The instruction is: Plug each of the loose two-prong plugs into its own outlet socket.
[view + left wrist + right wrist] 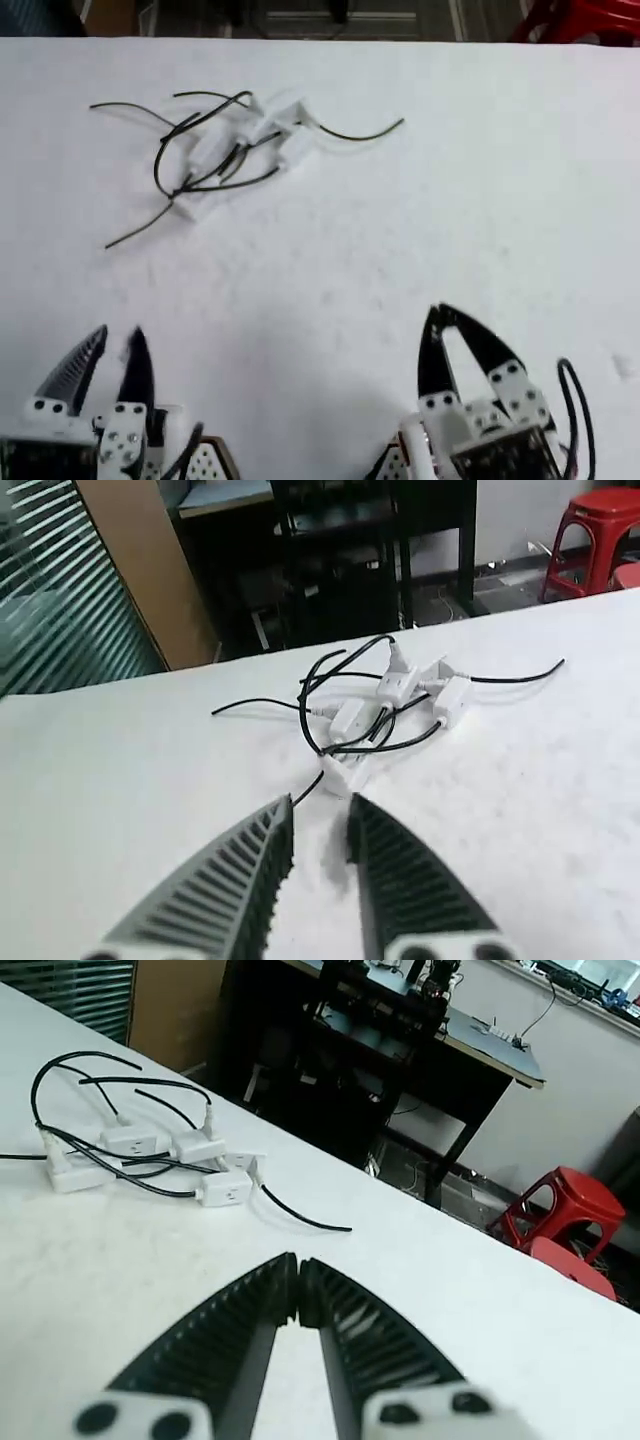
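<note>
Two pincers hung over the near edge of the table [470, 210], both well apart from the tangle [232, 150] of white pieces [393, 687] and black cords [165, 150] lying on the far half. The left pincer [118, 335] was slightly open, with a narrow gap between its ribbed fingers [245, 880], and it held nothing. It sat on the near side of the tangle, roughly in line with the tangle's left end, and its tips pointed toward the heap. The right pincer [437, 310] was closed, its tips meeting with nothing between them. It sat on the near side too, out past the tangle's right end.

Several pieces in the tangle lay touching or just beside one another, with cords looped over and between them. At least three of them, the sockets [133, 1142], showed slotted faces in the right wrist view. I could not tell which of the others were plugs, nor whether any plug was seated. One loose cord [360, 133] curved out of the tangle's right end and lay flat on the table. Another cord end [135, 232] trailed from the tangle's left side toward the arms.

Beyond the tangle, past the table's far edge, stood dark furniture [340, 560] and a red stool [590, 530].
</note>
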`<action>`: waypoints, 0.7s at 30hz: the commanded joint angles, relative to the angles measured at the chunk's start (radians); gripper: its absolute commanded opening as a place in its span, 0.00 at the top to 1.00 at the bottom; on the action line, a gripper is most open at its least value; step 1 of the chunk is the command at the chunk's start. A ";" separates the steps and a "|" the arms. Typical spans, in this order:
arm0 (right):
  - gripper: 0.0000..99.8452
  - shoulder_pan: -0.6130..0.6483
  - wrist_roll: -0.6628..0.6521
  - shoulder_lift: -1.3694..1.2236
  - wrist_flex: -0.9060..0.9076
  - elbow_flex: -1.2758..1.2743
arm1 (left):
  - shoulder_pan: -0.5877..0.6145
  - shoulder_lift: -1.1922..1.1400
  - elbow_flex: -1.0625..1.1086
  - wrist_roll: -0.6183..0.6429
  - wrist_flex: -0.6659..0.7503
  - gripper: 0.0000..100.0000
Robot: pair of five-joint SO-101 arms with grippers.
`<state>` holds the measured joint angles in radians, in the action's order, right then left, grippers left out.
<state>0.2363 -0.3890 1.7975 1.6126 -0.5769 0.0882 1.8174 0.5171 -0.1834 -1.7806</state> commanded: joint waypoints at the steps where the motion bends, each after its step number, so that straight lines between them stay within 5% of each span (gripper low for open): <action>1: 0.98 -0.005 0.008 0.005 0.105 0.064 | -0.002 0.001 0.051 0.005 0.000 0.96; 12: 0.98 -0.013 0.000 0.005 0.096 -0.124 | -0.002 0.002 0.196 0.003 0.071 0.96; 21: 0.98 -0.005 -0.002 0.004 0.054 -0.160 | -0.002 0.002 0.511 0.003 0.315 0.96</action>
<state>0.2348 -0.3890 1.7975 1.7108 -0.7196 0.0882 1.8174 0.8746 -0.1834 -1.5673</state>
